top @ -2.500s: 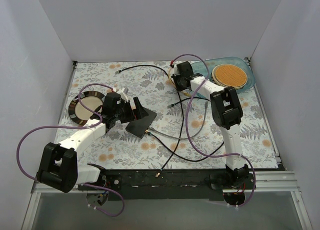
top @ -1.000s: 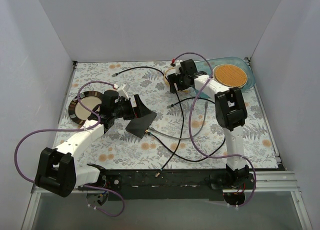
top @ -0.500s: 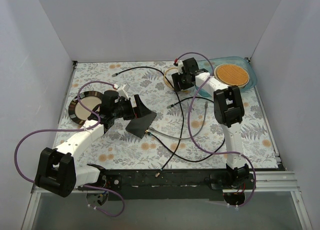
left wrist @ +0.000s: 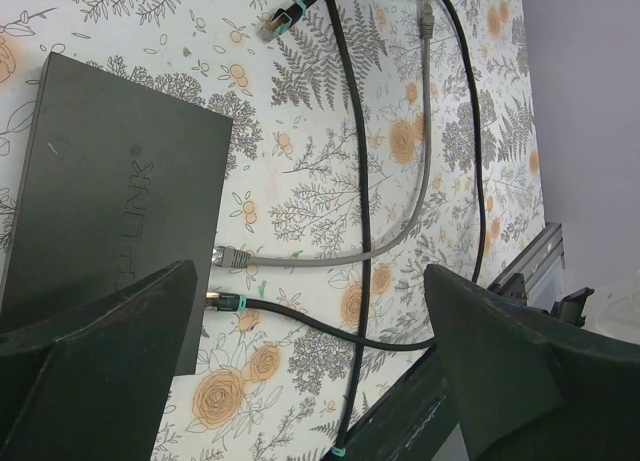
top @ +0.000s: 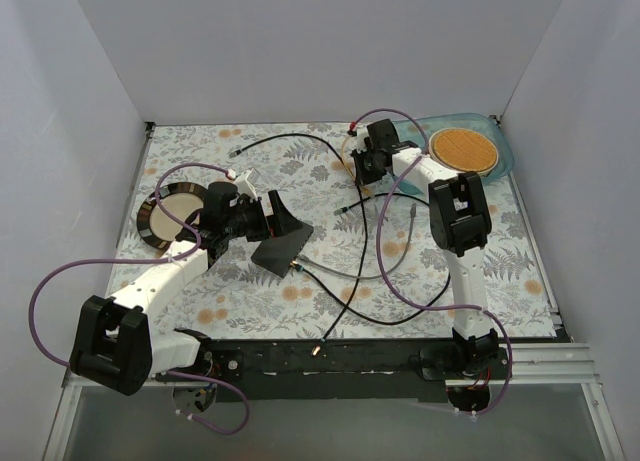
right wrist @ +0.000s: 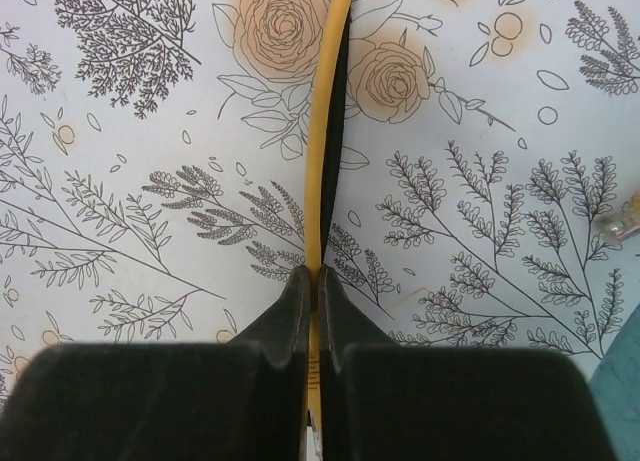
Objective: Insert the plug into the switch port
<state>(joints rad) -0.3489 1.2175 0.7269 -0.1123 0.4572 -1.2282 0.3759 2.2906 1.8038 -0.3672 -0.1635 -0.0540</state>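
Observation:
The black switch box (top: 280,249) lies left of centre; in the left wrist view (left wrist: 110,201) its port edge holds a grey plug (left wrist: 232,255) and a black plug with a teal band (left wrist: 222,301). My left gripper (left wrist: 310,361) hovers open over that edge, one finger (left wrist: 100,351) above the box, the other (left wrist: 530,371) off to its side. My right gripper (top: 365,166) is at the back of the table, shut on a yellow cable (right wrist: 322,131). A pale plug end (right wrist: 312,443) shows between its fingers.
A dark gold-rimmed plate (top: 172,213) lies at the left. A blue tray (top: 500,159) with a round orange mat sits at the back right. Black and grey cables (top: 365,271) cross the middle. A clear plug (right wrist: 625,221) lies right of the right gripper.
The right gripper has turned and shifted slightly right at the back, and the yellow loop beside it has been drawn in. The left arm edged a little left early on, then stayed still.

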